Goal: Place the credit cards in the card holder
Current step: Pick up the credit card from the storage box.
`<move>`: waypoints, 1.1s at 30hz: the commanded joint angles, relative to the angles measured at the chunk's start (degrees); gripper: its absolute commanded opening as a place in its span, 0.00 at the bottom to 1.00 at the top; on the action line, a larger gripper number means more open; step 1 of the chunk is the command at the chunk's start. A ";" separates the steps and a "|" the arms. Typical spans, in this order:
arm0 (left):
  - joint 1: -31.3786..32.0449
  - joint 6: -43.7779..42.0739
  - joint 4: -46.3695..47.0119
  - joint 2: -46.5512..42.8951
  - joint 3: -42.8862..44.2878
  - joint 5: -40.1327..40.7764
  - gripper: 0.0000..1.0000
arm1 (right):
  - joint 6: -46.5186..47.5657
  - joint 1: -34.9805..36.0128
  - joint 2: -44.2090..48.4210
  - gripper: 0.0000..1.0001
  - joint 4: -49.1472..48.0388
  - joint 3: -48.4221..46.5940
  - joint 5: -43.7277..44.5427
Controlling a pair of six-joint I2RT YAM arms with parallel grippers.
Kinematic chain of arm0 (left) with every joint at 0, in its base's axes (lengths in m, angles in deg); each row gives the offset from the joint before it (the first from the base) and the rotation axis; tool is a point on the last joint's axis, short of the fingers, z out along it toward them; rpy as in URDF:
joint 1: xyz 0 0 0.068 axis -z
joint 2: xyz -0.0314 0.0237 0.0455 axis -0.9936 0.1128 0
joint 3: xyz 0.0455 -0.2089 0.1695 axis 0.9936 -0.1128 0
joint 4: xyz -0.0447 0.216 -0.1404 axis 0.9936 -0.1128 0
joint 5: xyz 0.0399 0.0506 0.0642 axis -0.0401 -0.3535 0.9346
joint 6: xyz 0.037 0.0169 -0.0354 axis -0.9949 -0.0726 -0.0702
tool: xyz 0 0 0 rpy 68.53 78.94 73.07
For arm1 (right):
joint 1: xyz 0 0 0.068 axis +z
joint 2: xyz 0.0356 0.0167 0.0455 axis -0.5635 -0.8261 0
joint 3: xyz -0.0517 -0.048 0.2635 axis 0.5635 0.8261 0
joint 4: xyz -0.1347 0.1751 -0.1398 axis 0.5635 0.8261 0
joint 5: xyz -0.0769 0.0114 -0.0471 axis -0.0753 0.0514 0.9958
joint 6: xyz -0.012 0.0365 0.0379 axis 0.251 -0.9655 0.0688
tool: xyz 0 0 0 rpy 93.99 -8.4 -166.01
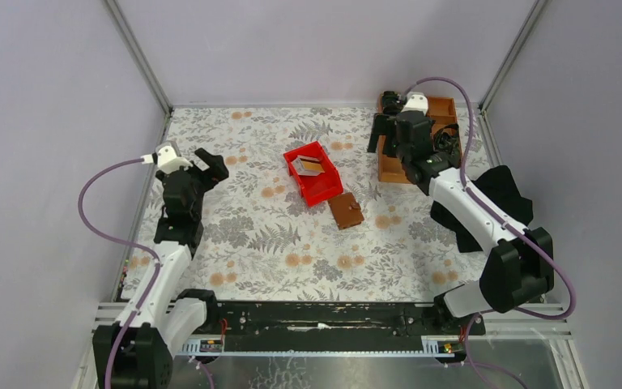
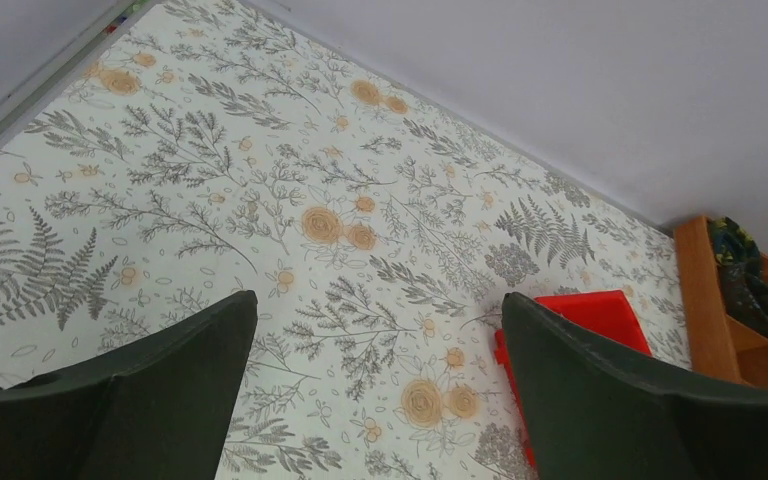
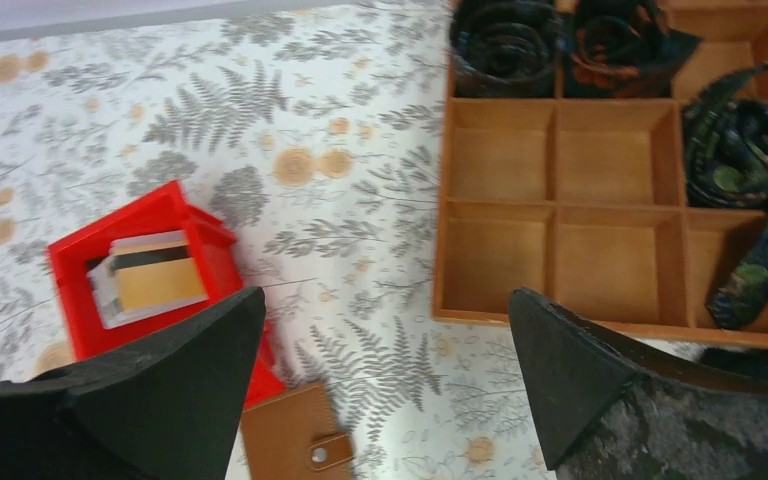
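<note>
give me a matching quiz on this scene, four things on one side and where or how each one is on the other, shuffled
Column one
1. credit cards
2. card holder
3. rolled ties
4. left gripper

Column two
a. in compartments of the orange-brown tray
b. open, above bare tablecloth
c. inside the red bin
d. snapped closed, lying on the tablecloth beside the red bin

Pairs: 1-c, 2-d, 3-a, 4-b
</note>
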 commanded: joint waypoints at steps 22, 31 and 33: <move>-0.42 15.74 -12.70 -4.87 0.52 -5.41 0.98 | 5.96 16.62 -23.46 0.89 7.24 -27.11 -11.14; -0.14 17.32 -9.90 -2.18 -0.55 -9.20 0.91 | 6.17 16.79 -34.84 0.79 12.02 -39.13 -17.32; 0.12 17.31 -9.75 -1.49 -0.35 -9.65 0.90 | 5.90 16.80 -37.15 0.78 12.76 -41.54 -17.99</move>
